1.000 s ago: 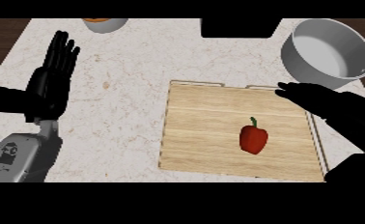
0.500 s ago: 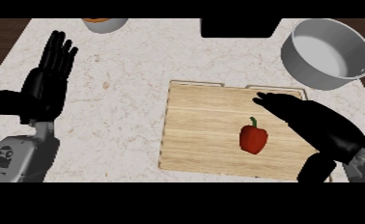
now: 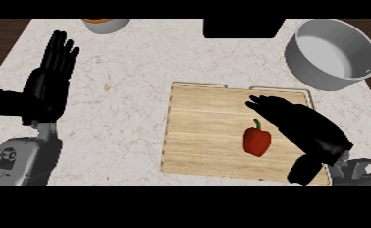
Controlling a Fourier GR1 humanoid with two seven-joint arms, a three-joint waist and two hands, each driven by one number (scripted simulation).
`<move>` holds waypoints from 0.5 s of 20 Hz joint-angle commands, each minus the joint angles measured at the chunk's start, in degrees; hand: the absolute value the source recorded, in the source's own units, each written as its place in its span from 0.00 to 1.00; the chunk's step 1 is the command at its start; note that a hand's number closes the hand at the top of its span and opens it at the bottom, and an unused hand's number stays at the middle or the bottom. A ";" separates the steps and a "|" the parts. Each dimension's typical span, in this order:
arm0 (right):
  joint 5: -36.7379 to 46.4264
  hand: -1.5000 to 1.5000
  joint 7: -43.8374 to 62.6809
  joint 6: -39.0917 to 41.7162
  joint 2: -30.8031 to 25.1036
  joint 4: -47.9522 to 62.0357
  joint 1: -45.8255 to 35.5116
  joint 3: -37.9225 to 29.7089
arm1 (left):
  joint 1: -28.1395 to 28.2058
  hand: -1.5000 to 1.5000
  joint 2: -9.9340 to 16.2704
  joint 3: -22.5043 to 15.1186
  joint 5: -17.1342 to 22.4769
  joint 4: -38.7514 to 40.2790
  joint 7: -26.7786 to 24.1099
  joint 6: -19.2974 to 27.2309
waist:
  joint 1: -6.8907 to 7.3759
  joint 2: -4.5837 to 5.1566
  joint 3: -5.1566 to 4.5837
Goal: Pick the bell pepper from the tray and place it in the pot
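One hand — the right hand [image 3: 301, 124] — hovers open, holding nothing, just beside the bell pepper [image 3: 256, 140].

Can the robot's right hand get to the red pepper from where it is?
Probably yes. The right hand hovers open over the wooden tray, right beside the bell pepper, and nothing lies between them. The pepper lies alone on the tray.

Red bell pepper [image 3: 256, 141] lies on flat wooden tray [image 3: 203, 133] (right half); round grey metal pot [image 3: 330, 55] stands at its two o'clock.
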 commanded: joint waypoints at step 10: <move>14.43 0.00 -1.27 -2.98 10.85 12.15 -2.27 0.71 | 0.97 0.50 -2.21 2.39 -1.89 -2.17 1.49 -2.18 | 0.23 0.01 0.00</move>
